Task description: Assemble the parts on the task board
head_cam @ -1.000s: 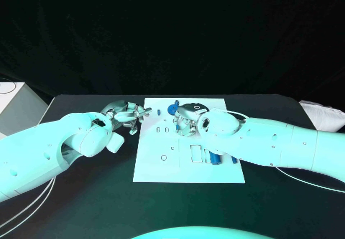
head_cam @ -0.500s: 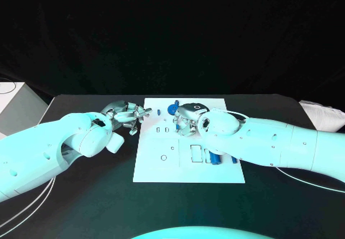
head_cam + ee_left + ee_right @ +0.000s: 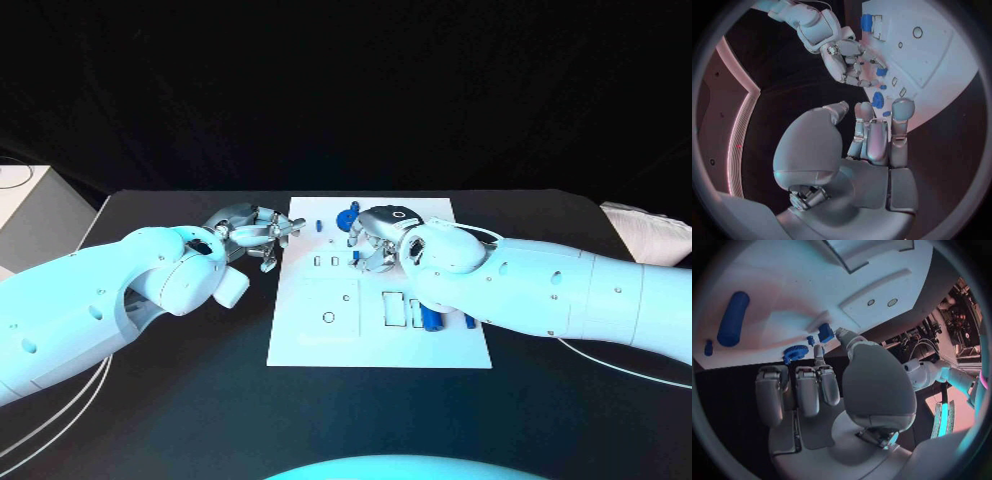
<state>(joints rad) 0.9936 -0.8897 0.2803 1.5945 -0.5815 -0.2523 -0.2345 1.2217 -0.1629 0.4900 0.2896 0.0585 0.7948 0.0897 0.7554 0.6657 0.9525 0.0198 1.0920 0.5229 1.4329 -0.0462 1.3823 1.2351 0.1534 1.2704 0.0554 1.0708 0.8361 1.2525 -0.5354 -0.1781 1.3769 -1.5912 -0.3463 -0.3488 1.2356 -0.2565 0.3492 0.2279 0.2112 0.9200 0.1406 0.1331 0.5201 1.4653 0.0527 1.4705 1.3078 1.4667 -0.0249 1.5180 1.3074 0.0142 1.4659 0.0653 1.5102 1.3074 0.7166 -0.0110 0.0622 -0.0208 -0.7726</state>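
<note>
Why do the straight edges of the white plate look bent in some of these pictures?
In both wrist views a fisheye lens curves the task board edges and rings the picture in a dark frame; the head view keeps the board straight-sided. Teal light tints the arms there.

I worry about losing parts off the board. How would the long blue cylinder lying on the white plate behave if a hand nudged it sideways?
The blue cylinder looks round and smooth and lies on its side, so it would probably roll rather than slide. The task board seems flat with no visible lip, so it might roll off. It looks rigid and light, likely plastic.
</note>
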